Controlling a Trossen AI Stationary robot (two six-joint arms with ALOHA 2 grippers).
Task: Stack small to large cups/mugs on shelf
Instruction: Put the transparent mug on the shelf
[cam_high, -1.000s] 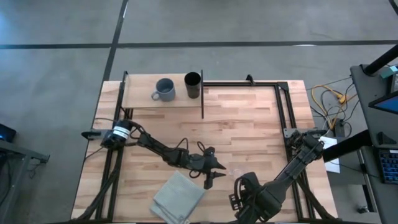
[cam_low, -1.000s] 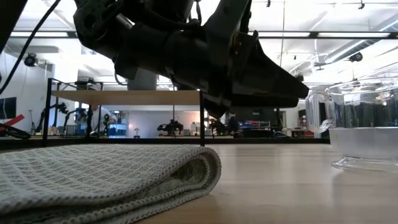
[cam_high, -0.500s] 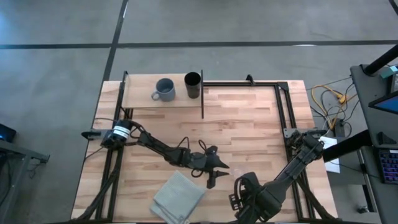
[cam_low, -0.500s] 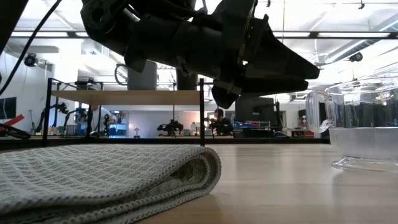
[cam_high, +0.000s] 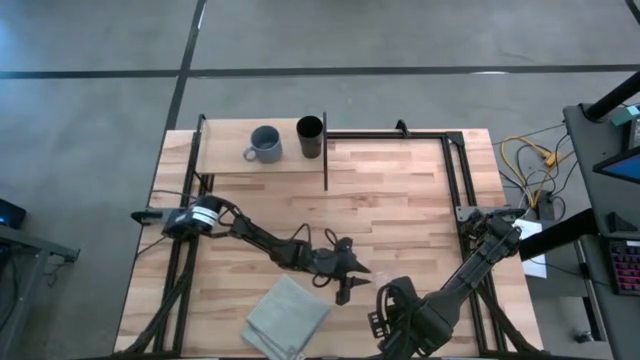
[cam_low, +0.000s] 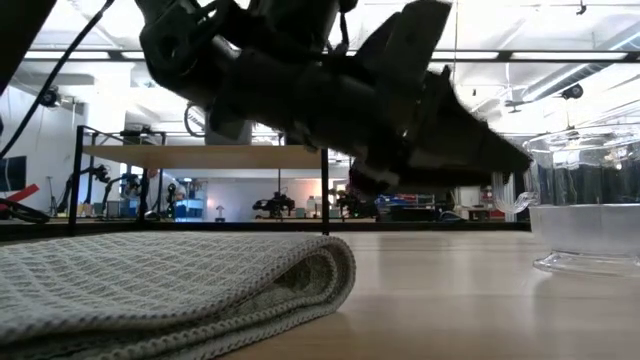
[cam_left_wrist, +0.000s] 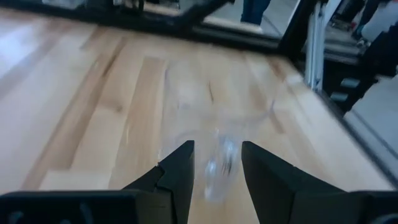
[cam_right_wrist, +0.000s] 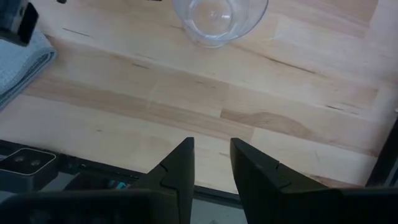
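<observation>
- The left gripper (cam_high: 352, 281) hangs over the middle of the table (cam_high: 400, 190), a bit toward the near edge. Its fingers (cam_left_wrist: 180, 171) are spread apart with the clear cup's handle between their tips.
- The clear glass cup (cam_left_wrist: 217, 134) stands on the wood just in front of those fingers, not touching them.
- A folded grey cloth (cam_high: 288, 316) lies at the near edge, just beside the left gripper.
- The right gripper (cam_right_wrist: 209, 163) waits raised at the near edge, toward the right corner. Its fingers have a small gap and hold nothing.
- The shelf (cam_high: 262, 150) sits at the far left corner of the table. The blue-grey mug (cam_high: 264, 144) and the black cup (cam_high: 310, 137) stand on it side by side, the black cup near the shelf's right end.
- The wood between the shelf and the left gripper is bare.
- The tabletop is striped pale wood with thin black rails (cam_high: 455, 165) along its edges.
- Around it is a grey floor (cam_high: 100, 60). Behind is a big bright room with ceiling lights (cam_low: 560, 60).
</observation>
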